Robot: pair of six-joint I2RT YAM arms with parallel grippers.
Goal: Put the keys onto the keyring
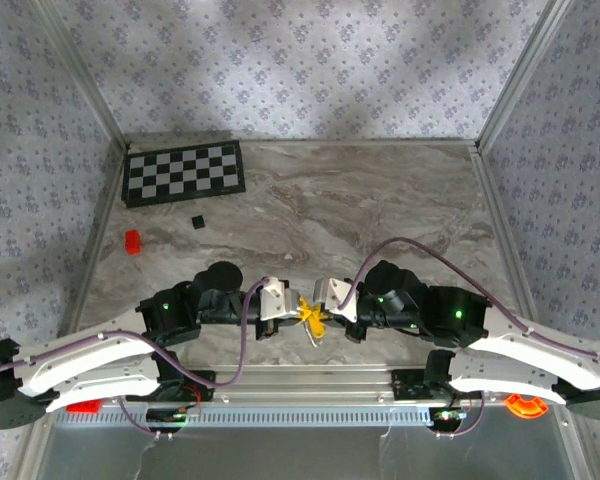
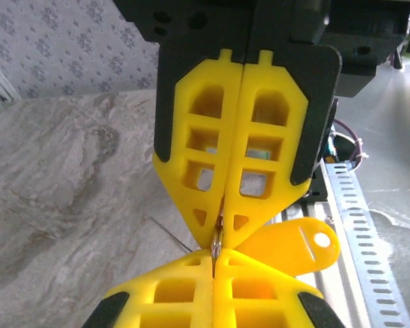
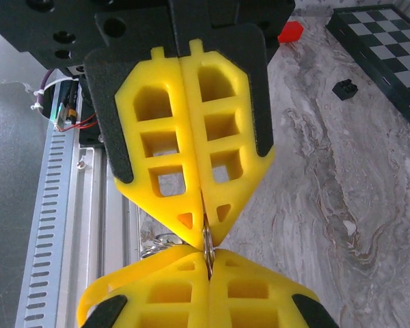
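Note:
My two grippers meet tip to tip near the table's front edge, the left gripper (image 1: 296, 312) coming from the left and the right gripper (image 1: 322, 310) from the right. Between their yellow tips a thin silvery keyring (image 2: 216, 239) stands edge-on, pinched from both sides. In the left wrist view my left gripper (image 2: 214, 257) is shut on it. In the right wrist view my right gripper (image 3: 208, 255) is shut on the same keyring (image 3: 207, 240). A key's yellow plastic head (image 2: 295, 244) with a hole hangs beside the tips. Small silver loops (image 3: 156, 243) show behind the fingers.
A checkerboard (image 1: 184, 172) lies at the back left, with a small black cube (image 1: 197, 220) and a red block (image 1: 132, 241) in front of it. An orange ring-shaped piece (image 1: 526, 405) sits at the right end of the slotted aluminium rail (image 1: 310, 412) at the near edge.

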